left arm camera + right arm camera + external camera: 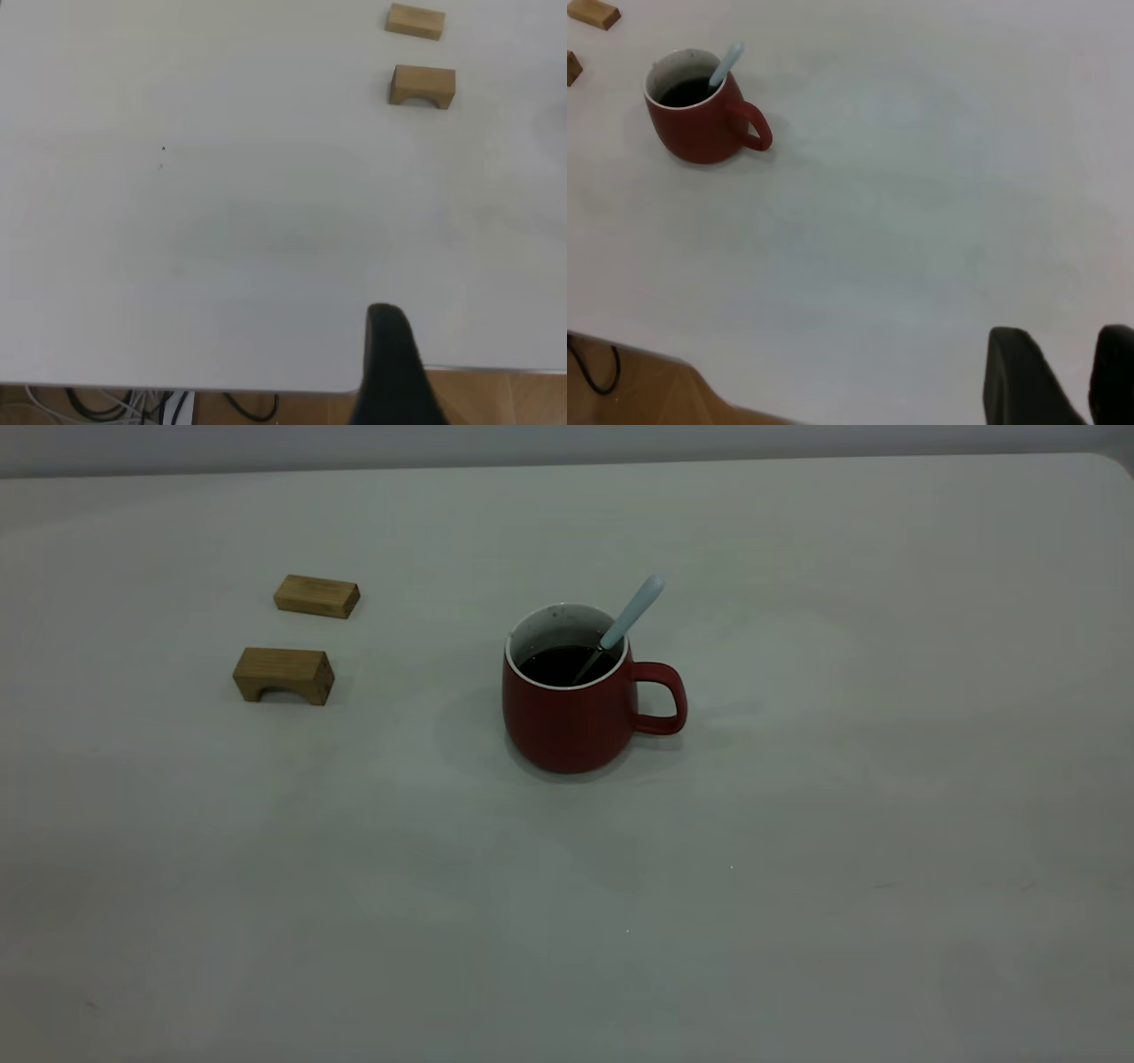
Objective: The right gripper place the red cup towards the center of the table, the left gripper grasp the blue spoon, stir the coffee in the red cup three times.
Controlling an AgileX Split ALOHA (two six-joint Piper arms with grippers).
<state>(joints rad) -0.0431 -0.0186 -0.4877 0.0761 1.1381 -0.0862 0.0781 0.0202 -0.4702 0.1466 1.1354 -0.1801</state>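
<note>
Red cup with spoon standing near the middle of the table; both grippers held back at the near table edge.

Nearest the wrist cameras, the right gripper (1063, 381) hangs over the table's edge, well apart from the cup, its two dark fingers (1023, 381) set a narrow gap apart and holding nothing; of the left gripper (394, 367) only one black finger shows above the table's rim, so whether its jaws are apart or closed cannot be told. Farther in, the red cup (574, 704) stands upright on the table (797, 868), handle toward the right arm's side, part-filled with dark coffee (563, 664). The blue spoon (631, 615) leans in the cup, bowl sunk in the coffee, handle resting on the rim above the cup's handle. Beyond, toward the left arm's side, lie an arched wooden block (283, 675) and a flat wooden block (316, 596), well apart from the cup.
</note>
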